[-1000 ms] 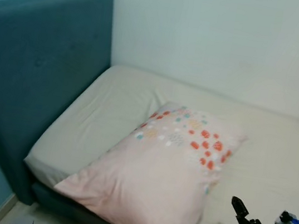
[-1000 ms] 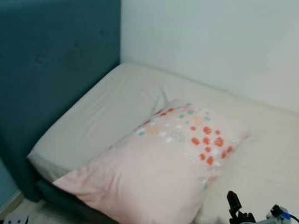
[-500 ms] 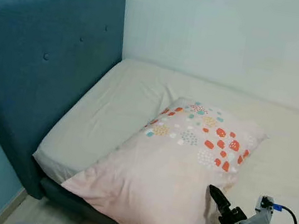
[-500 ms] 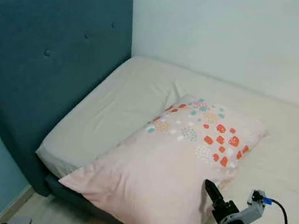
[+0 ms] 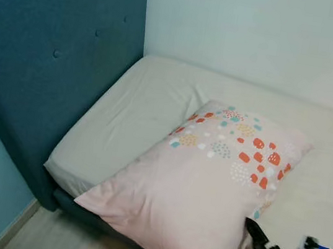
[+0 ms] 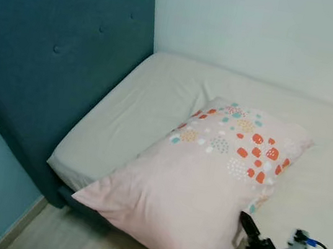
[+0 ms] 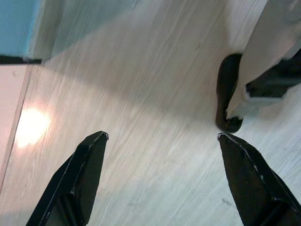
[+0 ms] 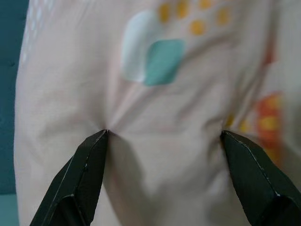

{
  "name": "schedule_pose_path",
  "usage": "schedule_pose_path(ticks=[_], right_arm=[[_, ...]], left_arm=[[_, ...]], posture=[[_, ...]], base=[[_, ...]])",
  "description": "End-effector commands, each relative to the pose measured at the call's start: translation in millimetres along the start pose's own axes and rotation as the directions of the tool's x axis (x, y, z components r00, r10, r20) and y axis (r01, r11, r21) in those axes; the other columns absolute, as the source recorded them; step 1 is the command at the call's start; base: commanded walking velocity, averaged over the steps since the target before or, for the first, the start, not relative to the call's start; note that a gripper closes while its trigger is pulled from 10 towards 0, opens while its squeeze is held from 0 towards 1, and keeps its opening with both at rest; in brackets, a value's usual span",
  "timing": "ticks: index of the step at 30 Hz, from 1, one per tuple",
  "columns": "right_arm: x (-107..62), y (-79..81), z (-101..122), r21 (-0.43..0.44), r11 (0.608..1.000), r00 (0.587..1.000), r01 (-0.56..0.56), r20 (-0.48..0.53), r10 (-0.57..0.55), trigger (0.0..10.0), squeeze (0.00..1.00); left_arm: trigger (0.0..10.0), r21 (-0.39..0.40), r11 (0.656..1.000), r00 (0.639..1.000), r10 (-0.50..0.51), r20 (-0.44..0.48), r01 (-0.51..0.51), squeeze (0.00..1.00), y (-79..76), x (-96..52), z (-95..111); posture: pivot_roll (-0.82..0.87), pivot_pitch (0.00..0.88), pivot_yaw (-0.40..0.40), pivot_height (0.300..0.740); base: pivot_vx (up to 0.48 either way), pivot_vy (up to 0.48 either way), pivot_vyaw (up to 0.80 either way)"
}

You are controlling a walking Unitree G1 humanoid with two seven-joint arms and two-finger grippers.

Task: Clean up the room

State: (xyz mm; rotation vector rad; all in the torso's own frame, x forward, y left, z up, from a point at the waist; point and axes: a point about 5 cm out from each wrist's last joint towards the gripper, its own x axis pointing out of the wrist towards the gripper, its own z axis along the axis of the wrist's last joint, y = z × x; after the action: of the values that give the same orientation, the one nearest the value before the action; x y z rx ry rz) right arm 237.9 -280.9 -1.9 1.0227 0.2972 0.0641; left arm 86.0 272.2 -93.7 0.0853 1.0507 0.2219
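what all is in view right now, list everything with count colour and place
pillow: one, pale pink with red, teal and yellow spots at one end, lying slantwise on the mattress with its lower corner hanging past the edge
mattress: one, beige sheet, against the headboard and wall
headboard: one, dark teal, buttoned, at the robot's left
wall: white behind the bed, light blue at far left
floor: pale wood
left end effector: one, black fingers apart, above the floor
right end effector: one, black fingers apart, tips pressing into the pillow's near edge
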Motion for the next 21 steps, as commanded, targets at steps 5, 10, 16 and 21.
schedule_pose_path(ticks=[5,10,16,21], right_arm=[[10.0,5.6,-7,0.023,1.000,1.000,0.014,-0.009,-0.013,10.0,0.00],[17.1,-0.7,-13,-0.083,0.966,0.969,0.244,-0.010,-0.246,10.0,0.00],[22.8,5.7,-18,-0.167,0.968,0.979,0.189,-0.043,-0.199,10.0,0.00],[24.5,10.7,-12,-0.105,0.987,0.992,0.123,-0.026,-0.126,10.0,0.00]], left_arm=[[10.0,0.017,1.000,0.999,-0.009,0.043,0.009,0.00,4.5,0.4,8],[10.0,0.035,0.999,0.997,-0.030,0.066,0.028,0.00,5.8,-0.4,10],[10.0,0.062,0.997,0.998,-0.042,0.049,0.039,0.00,7.1,-2.5,4],[10.0,0.058,0.998,0.998,-0.043,0.052,0.040,0.00,6.8,-2.7,4]], posture=[[0.22,0.186,-0.043,0.610],[0.22,0.215,-0.024,0.610],[0.20,0.232,-0.020,0.575],[0.20,0.236,-0.021,0.550]], base=[[0.000,0.000,0.00],[0.000,0.000,0.00],[0.000,0.000,0.00],[0.000,0.000,0.00]])
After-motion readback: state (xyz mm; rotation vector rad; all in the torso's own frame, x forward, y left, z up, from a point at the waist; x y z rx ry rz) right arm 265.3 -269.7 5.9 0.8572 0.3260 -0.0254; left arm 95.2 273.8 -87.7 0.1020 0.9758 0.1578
